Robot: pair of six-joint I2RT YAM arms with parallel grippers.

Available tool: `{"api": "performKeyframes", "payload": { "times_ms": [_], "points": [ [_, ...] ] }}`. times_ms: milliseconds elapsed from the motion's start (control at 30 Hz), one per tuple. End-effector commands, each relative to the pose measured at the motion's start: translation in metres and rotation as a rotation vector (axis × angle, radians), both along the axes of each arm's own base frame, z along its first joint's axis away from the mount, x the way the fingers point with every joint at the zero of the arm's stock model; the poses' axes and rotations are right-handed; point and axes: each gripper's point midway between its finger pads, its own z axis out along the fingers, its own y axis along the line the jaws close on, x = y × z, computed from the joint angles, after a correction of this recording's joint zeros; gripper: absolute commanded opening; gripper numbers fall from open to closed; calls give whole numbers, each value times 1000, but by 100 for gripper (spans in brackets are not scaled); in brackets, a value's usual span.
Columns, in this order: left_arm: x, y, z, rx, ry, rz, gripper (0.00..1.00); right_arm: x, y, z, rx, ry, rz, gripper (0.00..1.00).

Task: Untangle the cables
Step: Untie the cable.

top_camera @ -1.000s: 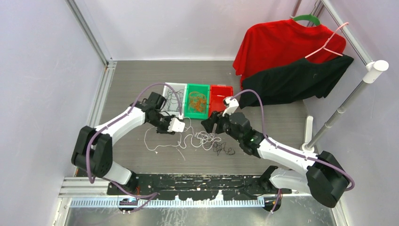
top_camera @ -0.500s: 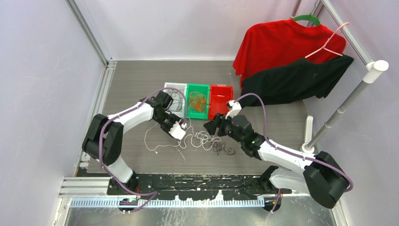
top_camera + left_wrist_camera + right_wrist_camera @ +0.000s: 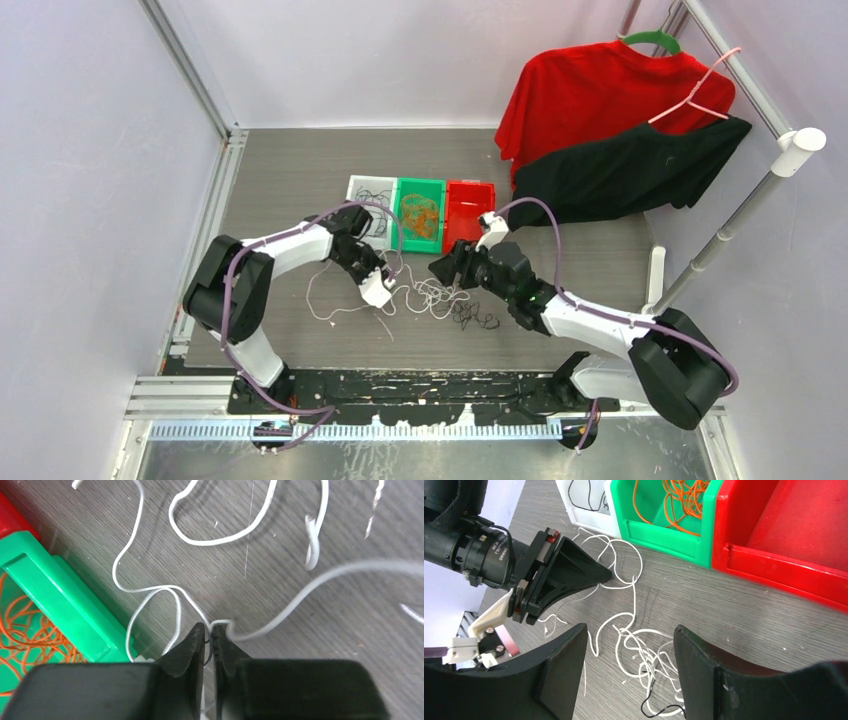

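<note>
Moved nearer, left hand (image 3: 210, 631) pinches thin, floppy white cable (image 3: 310, 586).

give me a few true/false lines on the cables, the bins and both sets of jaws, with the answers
1. The left gripper has its jaws pinched on a white cable. True.
2. The green bin holds black cables. False: it holds orange cables.
3. The right gripper hangs with its jaws open above the white tangle on the table. True.
4. The red bin is packed with white cables. False: the part of it in view is bare.
</note>
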Motion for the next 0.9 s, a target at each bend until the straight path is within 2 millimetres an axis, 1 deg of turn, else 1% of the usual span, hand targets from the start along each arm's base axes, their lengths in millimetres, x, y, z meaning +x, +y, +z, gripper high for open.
{"api": "performKeyframes", "payload": {
  "times_ms": [0,33,67,100,167,267,333,433,467,567,633,733,867],
  "points": [
    [17,-9,7,-37,-87,0,4,6,17,20,67,-66,57,70],
    [20,-10,12,-49,-97,21,0,6,21,19,67,-62,77,71],
    [22,-11,18,-60,-104,41,0,7,27,20,75,-62,98,72],
    [21,-9,22,-62,-101,51,0,8,32,20,84,-62,115,74],
    [17,-10,39,-89,-104,68,0,12,42,22,88,-72,142,76],
    [7,-11,68,-147,-79,123,0,20,52,15,59,-75,158,77],
    [-4,-8,88,-166,-58,148,0,22,58,8,43,-70,181,77],
    [-20,-1,114,-192,-48,183,0,21,68,-12,-10,-30,210,75],
    [-25,1,123,-201,-52,188,0,17,71,-19,-22,-25,221,74],
    [-33,8,155,-249,-110,224,0,10,70,-40,-66,-8,208,70],
    [-31,13,177,-276,-183,247,0,3,65,-53,-79,10,192,68],
    [-19,16,225,-356,-296,316,0,-2,54,-68,-107,25,159,66],
    [-18,23,285,-445,-397,358,0,-7,40,-80,-124,41,112,59]
  ]
}}
